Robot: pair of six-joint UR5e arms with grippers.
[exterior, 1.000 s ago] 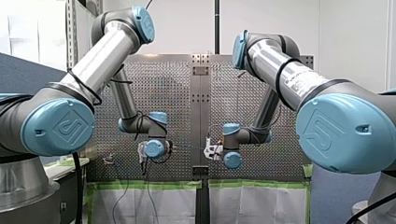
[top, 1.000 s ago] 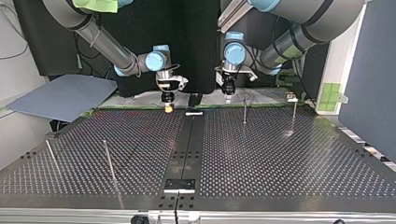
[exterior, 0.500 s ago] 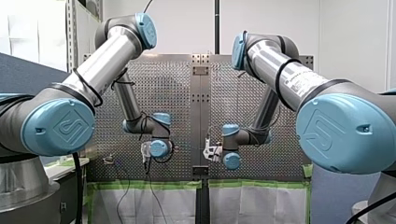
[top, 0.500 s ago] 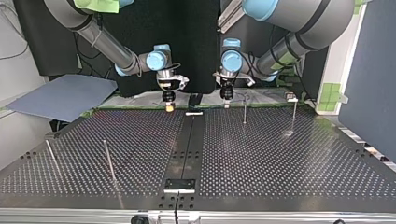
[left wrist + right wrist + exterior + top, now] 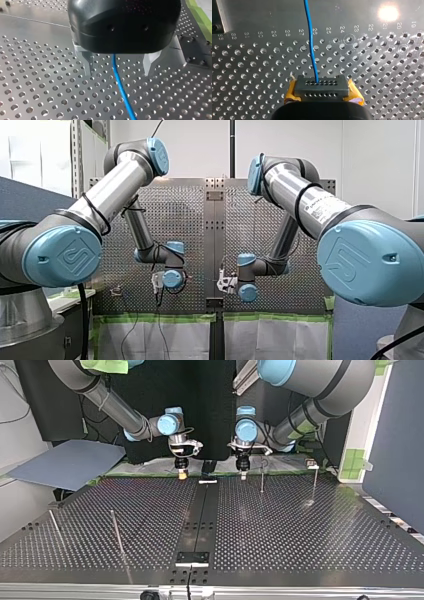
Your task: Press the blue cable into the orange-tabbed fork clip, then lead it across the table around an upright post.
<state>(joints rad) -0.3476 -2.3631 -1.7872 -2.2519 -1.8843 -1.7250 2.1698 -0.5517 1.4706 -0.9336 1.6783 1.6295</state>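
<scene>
Left wrist view: thin blue cable (image 5: 120,86) may escape the open left fingers (image 5: 88,65); only right fingers (image 5: 355,94) grip it.

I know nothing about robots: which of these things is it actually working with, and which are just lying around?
In the job: blue cable, right hand gripping it, left hand open around it, upright posts, perforated table.

Just lying about: grey sheet beside the table, green tape patches.
</scene>
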